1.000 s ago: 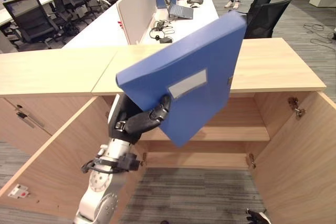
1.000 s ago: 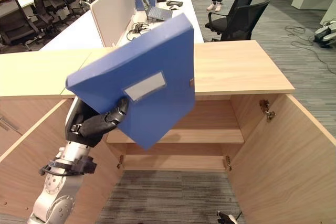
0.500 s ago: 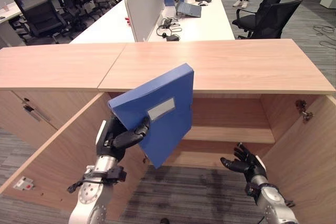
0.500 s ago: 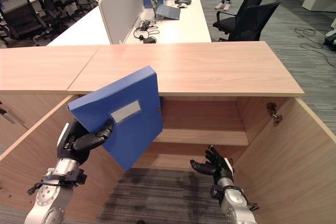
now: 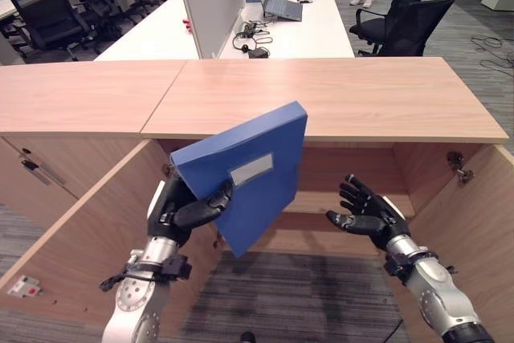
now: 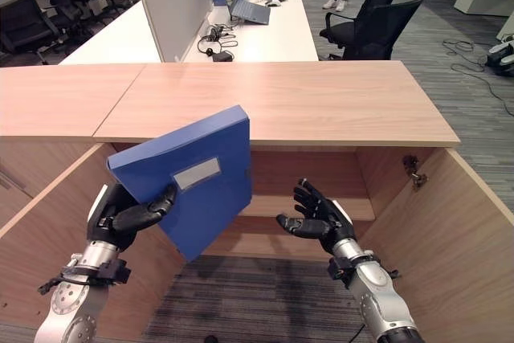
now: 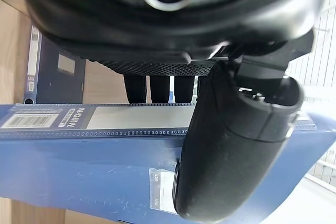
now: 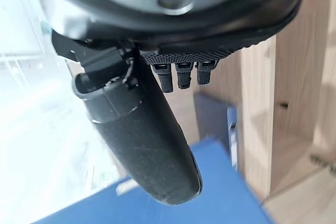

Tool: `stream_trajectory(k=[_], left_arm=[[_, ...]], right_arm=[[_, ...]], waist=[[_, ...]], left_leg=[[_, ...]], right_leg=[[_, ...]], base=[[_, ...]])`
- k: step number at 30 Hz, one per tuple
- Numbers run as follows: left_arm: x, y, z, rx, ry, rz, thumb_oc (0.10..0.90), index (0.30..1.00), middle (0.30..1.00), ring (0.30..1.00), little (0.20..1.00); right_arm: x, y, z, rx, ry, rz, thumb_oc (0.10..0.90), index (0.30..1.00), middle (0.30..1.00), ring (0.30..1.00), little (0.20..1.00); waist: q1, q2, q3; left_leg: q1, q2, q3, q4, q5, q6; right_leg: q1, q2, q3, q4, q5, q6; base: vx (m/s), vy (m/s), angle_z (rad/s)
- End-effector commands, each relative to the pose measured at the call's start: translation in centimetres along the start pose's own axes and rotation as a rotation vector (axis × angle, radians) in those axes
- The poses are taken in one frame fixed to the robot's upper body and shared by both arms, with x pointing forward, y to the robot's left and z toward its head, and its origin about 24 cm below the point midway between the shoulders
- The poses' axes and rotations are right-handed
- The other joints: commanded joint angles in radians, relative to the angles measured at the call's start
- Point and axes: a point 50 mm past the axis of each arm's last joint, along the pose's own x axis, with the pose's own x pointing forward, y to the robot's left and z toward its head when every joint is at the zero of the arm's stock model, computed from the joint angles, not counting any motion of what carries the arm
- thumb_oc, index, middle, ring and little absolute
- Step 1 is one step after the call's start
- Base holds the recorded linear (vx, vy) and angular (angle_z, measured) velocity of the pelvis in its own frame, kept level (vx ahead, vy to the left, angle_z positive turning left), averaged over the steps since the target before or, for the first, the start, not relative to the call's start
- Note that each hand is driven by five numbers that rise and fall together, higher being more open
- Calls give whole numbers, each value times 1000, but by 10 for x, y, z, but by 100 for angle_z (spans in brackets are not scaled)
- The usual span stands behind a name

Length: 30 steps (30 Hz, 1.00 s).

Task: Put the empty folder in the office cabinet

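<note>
L hand (image 5: 178,208) grips blue folder (image 5: 249,170) at its left edge, thumb over front, fingers (image 7: 160,87) curled behind. Folder tilted, held in air in front of open cabinet (image 5: 337,118), not yet on shelf (image 5: 353,202). R hand (image 5: 365,214) near folder's right, apart from it, fingers spread, holding nothing. Beyond: cabinet top, then white counter (image 5: 313,26) w/ laptop (image 5: 283,7), office chairs (image 5: 401,18)
</note>
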Motion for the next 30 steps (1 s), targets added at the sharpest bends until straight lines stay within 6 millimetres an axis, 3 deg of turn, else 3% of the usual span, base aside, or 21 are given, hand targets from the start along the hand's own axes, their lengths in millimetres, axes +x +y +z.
stream_trajectory(k=[1, 13, 30], left_arm=[[28, -18, 59, 37, -337, -153, 400, 300, 300, 300, 300], [25, -40, 56, 13, -267, -414, 400, 300, 300, 300, 300], [15, -35, 55, 16, -197, -499, 400, 300, 300, 300, 300]], right_arm=[[28, 27, 73, -16, -303, 207, 800, 900, 900, 900, 900], [41, 42, 93, -103, -328, 317, 800, 900, 900, 900, 900], [42, 35, 92, -56, -335, 289, 800, 900, 900, 900, 900]], waist=[[-4, -44, -28], [6, -46, -32], [21, -48, -32]], left_leg=[[71, -36, -23, 54, -156, -6], [63, -35, -29, 49, -151, -6], [56, -40, -50, 61, -160, 0]], right_leg=[[49, 18, 28, 10, -155, 19], [46, 18, 23, 10, -154, 18], [52, 19, 20, 10, -156, 15]], base=[[0, 0, 0], [0, 0, 0], [0, 0, 0]])
